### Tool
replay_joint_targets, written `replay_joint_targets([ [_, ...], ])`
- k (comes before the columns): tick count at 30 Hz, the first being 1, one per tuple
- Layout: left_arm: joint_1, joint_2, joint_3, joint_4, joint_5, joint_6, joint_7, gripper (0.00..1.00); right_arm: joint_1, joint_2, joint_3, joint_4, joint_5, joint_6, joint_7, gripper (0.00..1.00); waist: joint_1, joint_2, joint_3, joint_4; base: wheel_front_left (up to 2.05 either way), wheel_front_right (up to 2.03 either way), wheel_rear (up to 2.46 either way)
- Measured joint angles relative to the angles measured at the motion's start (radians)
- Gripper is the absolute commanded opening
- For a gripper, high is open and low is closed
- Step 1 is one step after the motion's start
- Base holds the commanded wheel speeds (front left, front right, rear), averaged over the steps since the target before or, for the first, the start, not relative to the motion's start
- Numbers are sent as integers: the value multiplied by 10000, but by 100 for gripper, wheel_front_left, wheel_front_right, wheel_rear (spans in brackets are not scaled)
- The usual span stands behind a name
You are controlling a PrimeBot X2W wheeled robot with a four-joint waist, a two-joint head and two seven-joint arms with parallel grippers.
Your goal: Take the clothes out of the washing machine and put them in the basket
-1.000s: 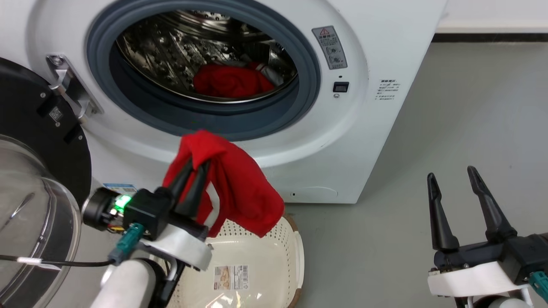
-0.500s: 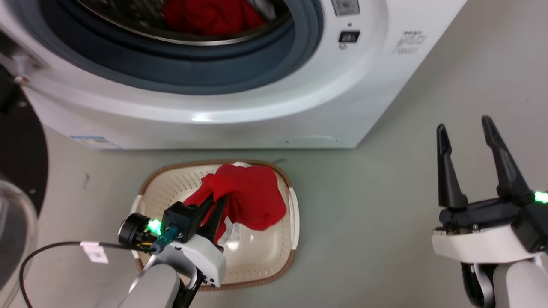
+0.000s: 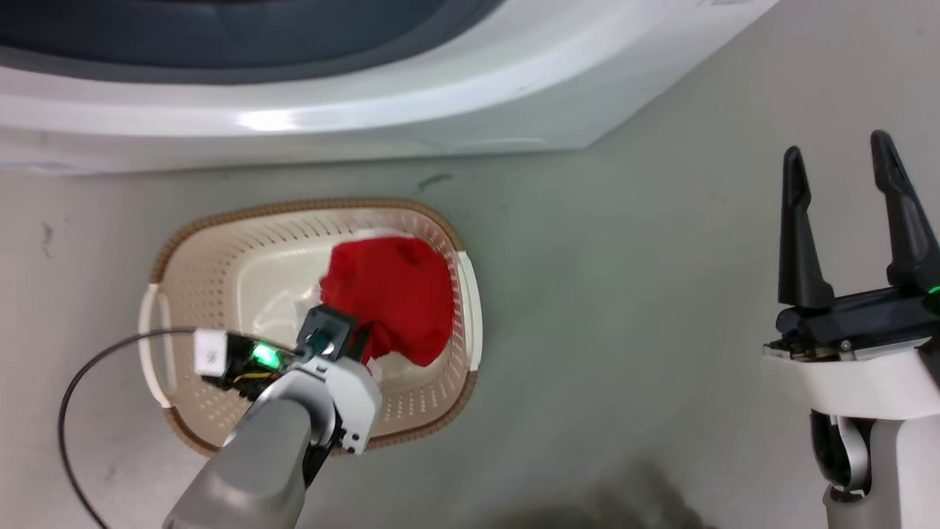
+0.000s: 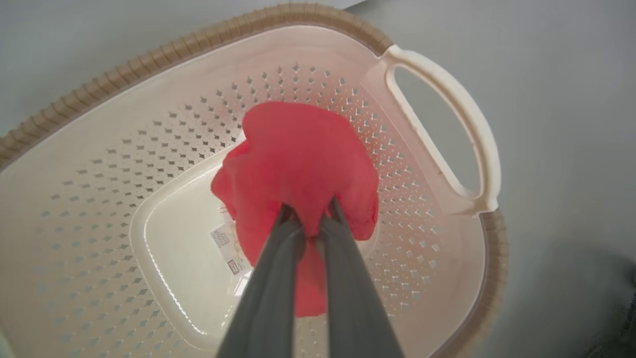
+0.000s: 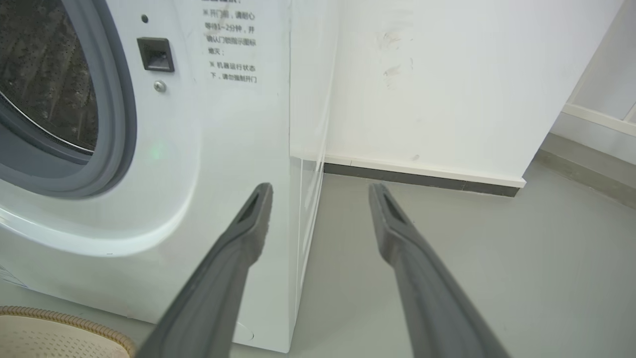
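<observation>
Now my head has tipped down, so the washing machine (image 3: 367,110) sits higher in my head view than before. My left fingers (image 3: 365,339) have gone lower too, taking the red cloth (image 3: 393,297) down inside the basket (image 3: 294,208) on the floor (image 3: 624,294). The cloth hangs near the basket's right side. My right fingers (image 3: 837,150) wait well apart from it, spread wide and holding nothing. From my left wrist, the left fingers (image 4: 310,208) are pressed close together and pinch a fold of the red cloth (image 4: 303,149). It bunches over the middle of the basket (image 4: 124,149) and hides part of the sticker (image 4: 223,241). I cannot tell if it rests on the bottom yet. From my right wrist, the right fingers (image 5: 320,189) point past the corner of the washing machine (image 5: 213,149), with a bit of the basket (image 5: 59,318) low on the left. I think the good way is to go a little lower and spread the left fingers wide. Then I should lift straight up, so the soft cloth does not catch and come back out.
</observation>
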Motion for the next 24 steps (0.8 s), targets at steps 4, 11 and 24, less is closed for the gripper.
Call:
replay_joint_targets([
  [4,-901,-244,-274,1402,165,-17,199,0,-226,0,13,-71,31,0,0,100,0,0,661,-91,0,0,0],
  [11,-2254,-236,-650,3114,441,-2,786,0,-679,0,-125,-313,65,0,0,100,0,0,1925,-207,0,0,0],
  [24,-2199,-464,-531,3379,27,128,196,100,-785,2,-102,-107,65,0,0,100,-1,0,1703,-104,0,0,0],
])
